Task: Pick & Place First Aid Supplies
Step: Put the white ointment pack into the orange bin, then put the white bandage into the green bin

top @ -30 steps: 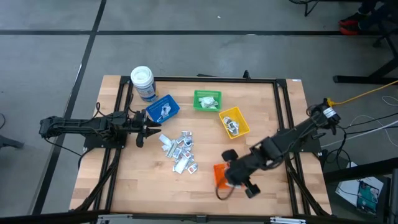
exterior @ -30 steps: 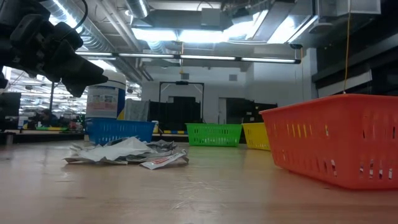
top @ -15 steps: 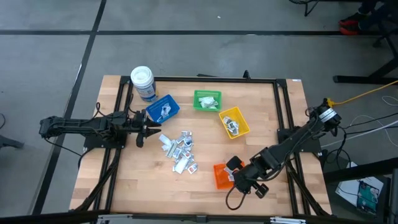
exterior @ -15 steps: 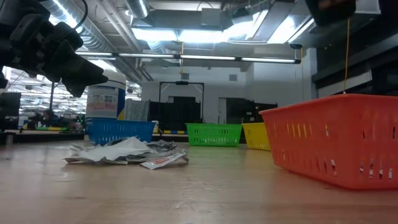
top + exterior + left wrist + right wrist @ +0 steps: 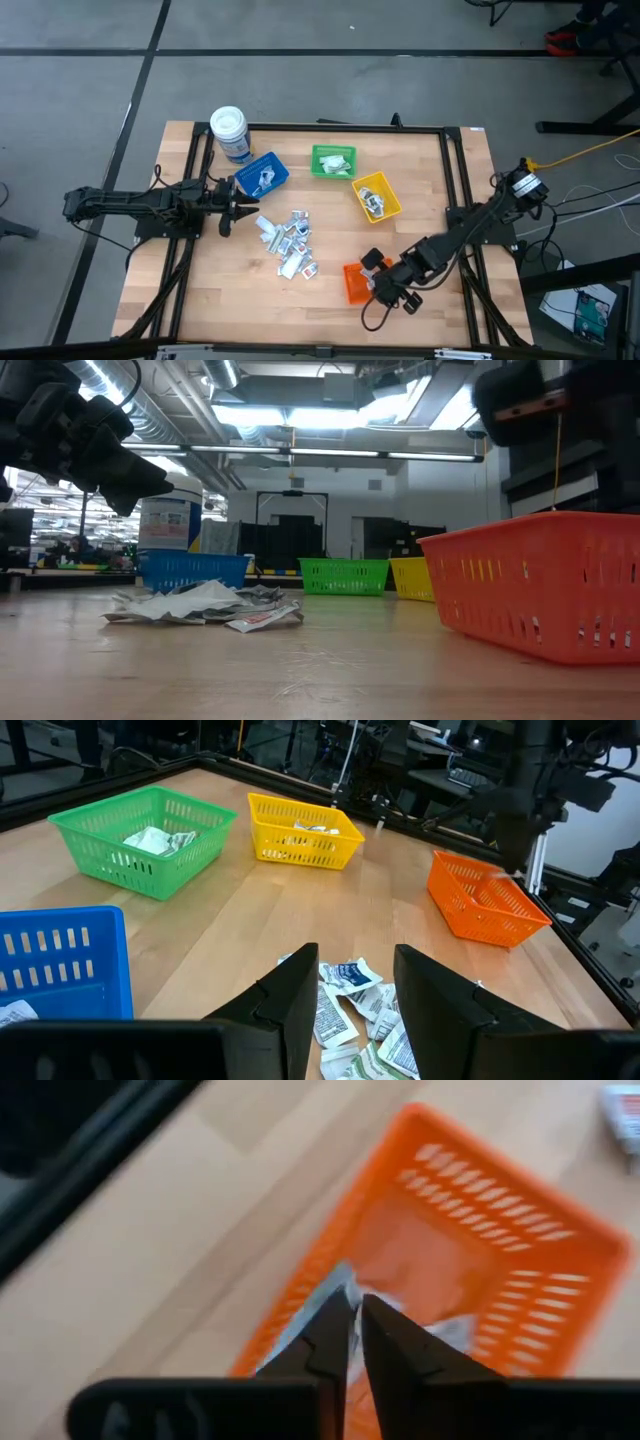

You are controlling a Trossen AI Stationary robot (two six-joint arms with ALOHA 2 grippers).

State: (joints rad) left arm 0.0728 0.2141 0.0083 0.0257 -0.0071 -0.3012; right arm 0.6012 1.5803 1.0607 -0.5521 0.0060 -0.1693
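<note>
**2 arms, right one over the orange bin**

4 bins on the table. Right gripper (image 5: 384, 288) hangs over the orange bin (image 5: 355, 281) at the near edge; fingers nearly together with a thin gap, a silvery packet (image 5: 335, 1295) at their tips. Whether it is gripped, cannot tell. Loose first aid supplies (image 5: 289, 240) lie mid-table. Left gripper (image 5: 247, 210) hovers beside that pile, fingers apart, empty. Farther back: yellow bin (image 5: 377, 196), green bin (image 5: 333, 161), blue bin (image 5: 262, 175), each holding packets; jar (image 5: 229, 132) at the far corner.
</note>
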